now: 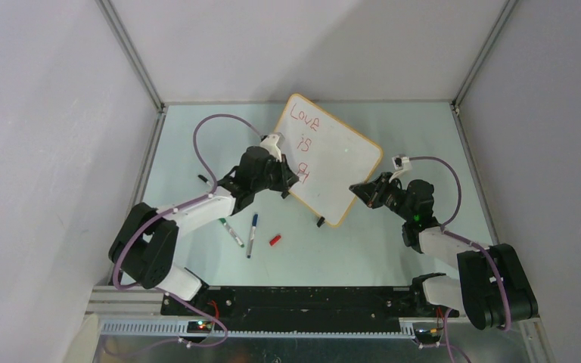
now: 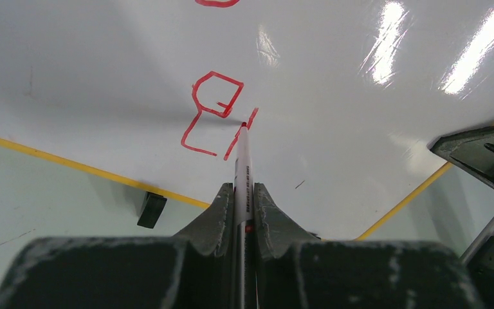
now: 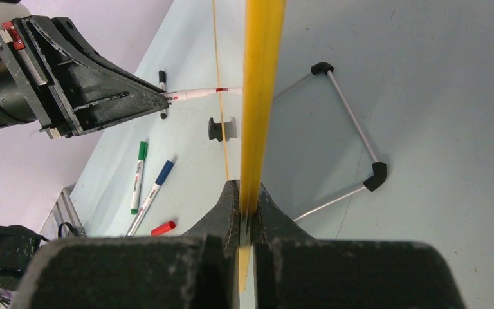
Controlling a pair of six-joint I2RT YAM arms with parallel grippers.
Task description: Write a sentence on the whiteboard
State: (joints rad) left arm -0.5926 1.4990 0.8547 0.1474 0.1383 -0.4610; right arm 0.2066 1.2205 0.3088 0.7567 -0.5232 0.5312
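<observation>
The whiteboard point(image 1: 342, 168) stands tilted at mid-table, with the sentence point(image 1: 305, 121) in red on it: "Love", "is", and a started third line point(image 2: 214, 106). My left gripper point(image 1: 293, 180) is shut on a white red-ink marker point(image 2: 242, 161), whose tip touches the board beside the last red stroke. The right gripper point(image 1: 358, 189) is shut on the board's yellow-orange edge point(image 3: 260, 96), which runs up between its fingers point(image 3: 230, 206). In the right wrist view the left gripper point(image 3: 161, 100) and its marker point(image 3: 199, 93) show beyond that edge.
A green marker point(image 1: 231, 232), a blue marker point(image 1: 252, 234) and a red cap point(image 1: 274, 240) lie in front of the board. A black clip foot point(image 2: 151, 209) sits at the board's lower edge. A wire stand point(image 3: 354, 129) is behind the board.
</observation>
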